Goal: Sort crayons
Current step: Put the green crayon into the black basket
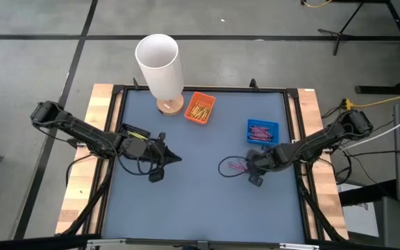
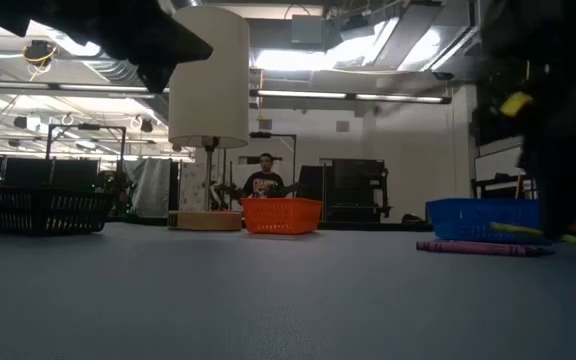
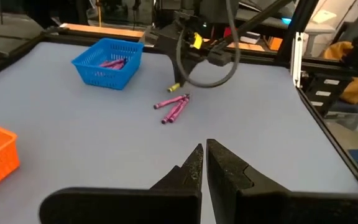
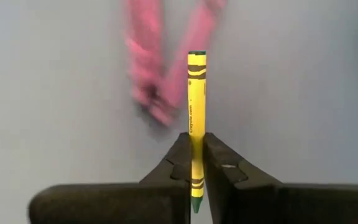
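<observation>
crayons (image 1: 236, 165) before basket (image 1: 262, 131); lamp (image 1: 160, 67) behind

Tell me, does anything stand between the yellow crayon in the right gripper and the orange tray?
Nothing visible does. The right gripper holds the yellow crayon over the mat; the orange tray lies beyond bare mat. The lamp stands beside it, off the path.

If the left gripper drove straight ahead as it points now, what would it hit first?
Probably the loose purple crayons on the mat, with the right gripper, holding a yellow crayon, just behind them. The left gripper is shut. Depth is hard to judge, so it might pass just beside them.
</observation>
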Tool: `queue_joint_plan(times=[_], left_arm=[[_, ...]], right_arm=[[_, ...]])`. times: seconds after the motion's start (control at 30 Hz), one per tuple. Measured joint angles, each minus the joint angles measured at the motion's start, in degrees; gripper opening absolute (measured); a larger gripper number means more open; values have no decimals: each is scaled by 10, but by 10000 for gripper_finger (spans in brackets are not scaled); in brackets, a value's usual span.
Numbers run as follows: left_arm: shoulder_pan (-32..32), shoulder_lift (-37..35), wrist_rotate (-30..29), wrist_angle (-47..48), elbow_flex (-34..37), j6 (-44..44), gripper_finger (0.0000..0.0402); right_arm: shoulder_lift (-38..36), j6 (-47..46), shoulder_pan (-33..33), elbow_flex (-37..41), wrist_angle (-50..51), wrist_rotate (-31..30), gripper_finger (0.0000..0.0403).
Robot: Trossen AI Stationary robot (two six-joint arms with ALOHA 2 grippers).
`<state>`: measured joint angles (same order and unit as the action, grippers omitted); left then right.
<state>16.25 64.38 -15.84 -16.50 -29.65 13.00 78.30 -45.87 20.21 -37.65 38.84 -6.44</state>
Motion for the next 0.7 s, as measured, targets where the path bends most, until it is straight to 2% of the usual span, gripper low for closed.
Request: queue_joint_plan(times=[0.2, 0.37, 0.53, 0.7], left_arm=[[-2, 0, -6, -12, 0, -1, 7], [-2, 12, -6, -18, 0, -1, 15], [-3, 58, -6, -91, 0, -1, 65], [-15, 126, -6, -215, 0, -1, 122]], right_arm=[[0, 44, 0, -6, -157, -11, 22], [0, 95, 0, -7, -280, -45, 20], [0, 136, 0, -7, -356, -83, 20], [0, 178, 0, -7, -410, -123, 21]])
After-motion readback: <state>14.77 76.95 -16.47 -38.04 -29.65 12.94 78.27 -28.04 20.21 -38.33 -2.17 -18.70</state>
